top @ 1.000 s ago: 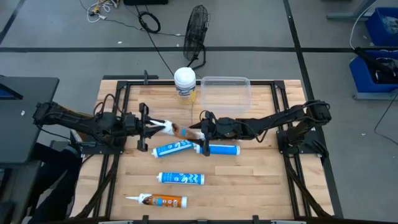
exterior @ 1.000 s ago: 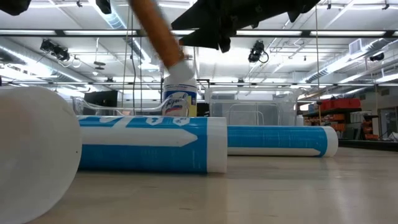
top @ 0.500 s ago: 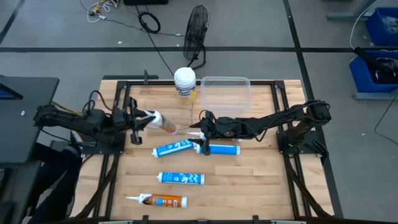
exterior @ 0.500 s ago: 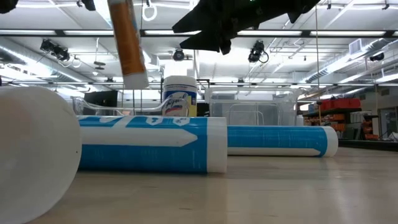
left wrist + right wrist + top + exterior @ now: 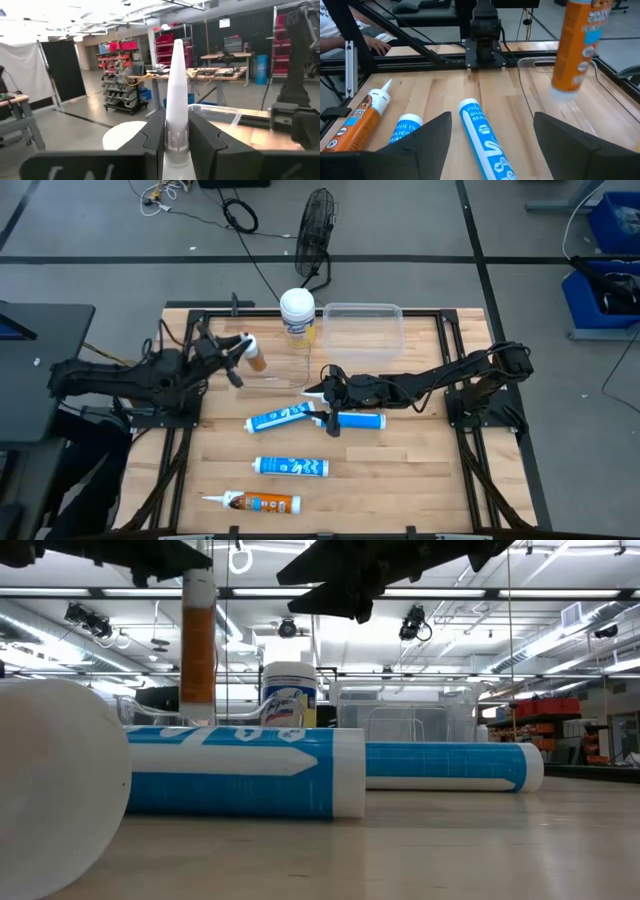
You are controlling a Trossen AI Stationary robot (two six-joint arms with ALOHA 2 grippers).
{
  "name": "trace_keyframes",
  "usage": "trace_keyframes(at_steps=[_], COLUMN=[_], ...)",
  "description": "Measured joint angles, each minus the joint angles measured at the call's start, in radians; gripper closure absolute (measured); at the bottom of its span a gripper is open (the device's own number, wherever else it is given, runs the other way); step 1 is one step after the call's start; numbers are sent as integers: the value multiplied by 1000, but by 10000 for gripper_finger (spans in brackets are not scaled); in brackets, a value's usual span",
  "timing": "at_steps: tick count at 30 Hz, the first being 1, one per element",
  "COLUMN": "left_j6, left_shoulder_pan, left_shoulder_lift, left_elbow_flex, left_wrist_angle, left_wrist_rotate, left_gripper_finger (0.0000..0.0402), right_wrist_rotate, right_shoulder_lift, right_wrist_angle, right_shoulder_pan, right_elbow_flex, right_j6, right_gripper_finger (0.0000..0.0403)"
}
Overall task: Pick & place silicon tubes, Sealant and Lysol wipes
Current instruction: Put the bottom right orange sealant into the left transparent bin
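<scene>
The task is looking barely begun: the clear bin (image 5: 362, 327) is holding nothing visible. The left gripper (image 5: 238, 352) is clamping an orange tube (image 5: 254, 355) by its nozzle end, hanging it upright in the air near the wipes canister (image 5: 297, 315), which is standing just beside the bin. The right gripper (image 5: 330, 408) is hovering wide open and empty over three blue tubes (image 5: 284, 418), all lying on the surface (image 5: 420, 480) in front of the bin. A second orange tube (image 5: 255, 502) is lying farthest from it. The lifted tube's label is hard to read.
</scene>
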Motion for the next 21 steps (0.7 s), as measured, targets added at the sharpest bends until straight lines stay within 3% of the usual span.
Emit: trace_keyframes(at_steps=[14,21], left_j6=[-187,-239], left_shoulder_pan=[334,424], left_shoulder_lift=[226,355], left_elbow_flex=[0,1], left_wrist_angle=[97,165], left_wrist_rotate=[271,389], left_gripper_finger=[338,338], right_wrist_rotate=[0,0], right_shoulder_lift=[0,0], right_wrist_angle=[14,16], right_shoulder_pan=[23,24], right_elbow_flex=[-1,-2], right_j6=[-6,-6], right_gripper_finger=[117,117])
